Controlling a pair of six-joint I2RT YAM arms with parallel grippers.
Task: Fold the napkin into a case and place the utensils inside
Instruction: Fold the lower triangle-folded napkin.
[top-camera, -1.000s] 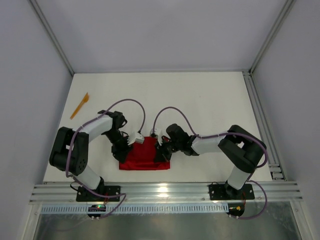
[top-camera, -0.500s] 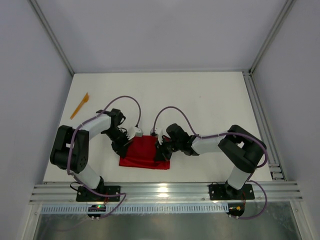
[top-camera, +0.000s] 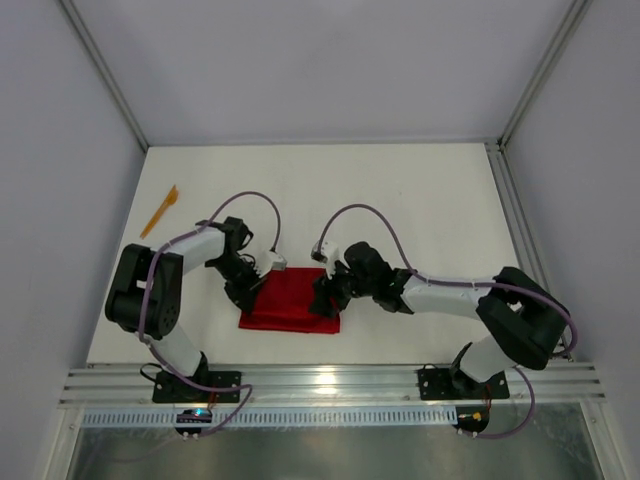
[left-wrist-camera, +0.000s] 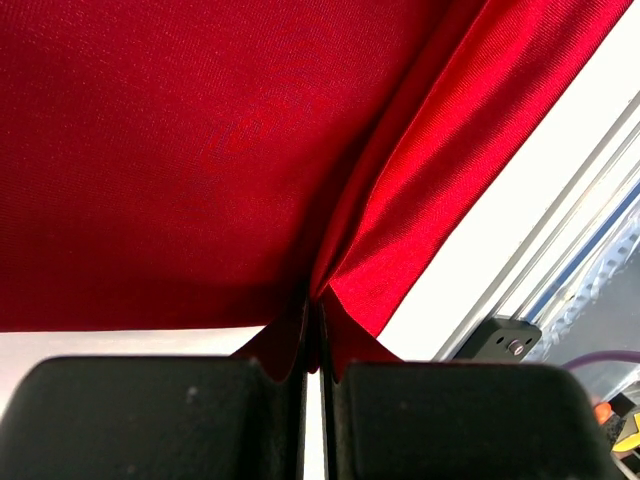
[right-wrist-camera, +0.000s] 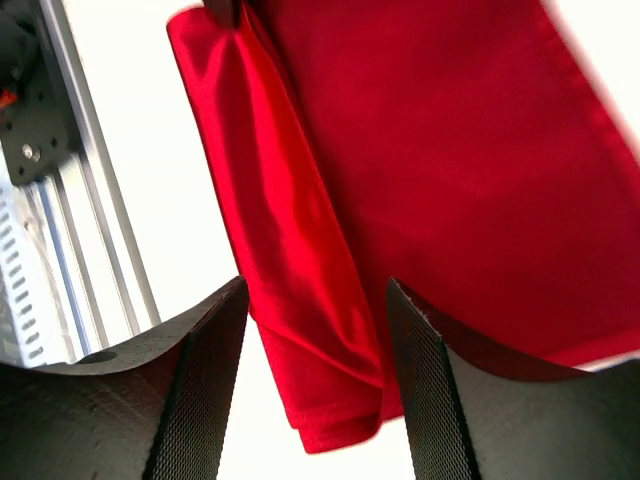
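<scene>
The red napkin (top-camera: 290, 305) is soft, shiny cloth, folded flat on the white counter (top-camera: 420, 210). The left end effector (left-wrist-camera: 312, 362) is clenched on a pinched fold. The right end effector (right-wrist-camera: 315, 290) is spread apart, with the napkin's rolled edge loose between its fingers. Only the top view shows a thin orange utensil (top-camera: 160, 210), well left of the left end effector. Its tip is too small to tell.
</scene>
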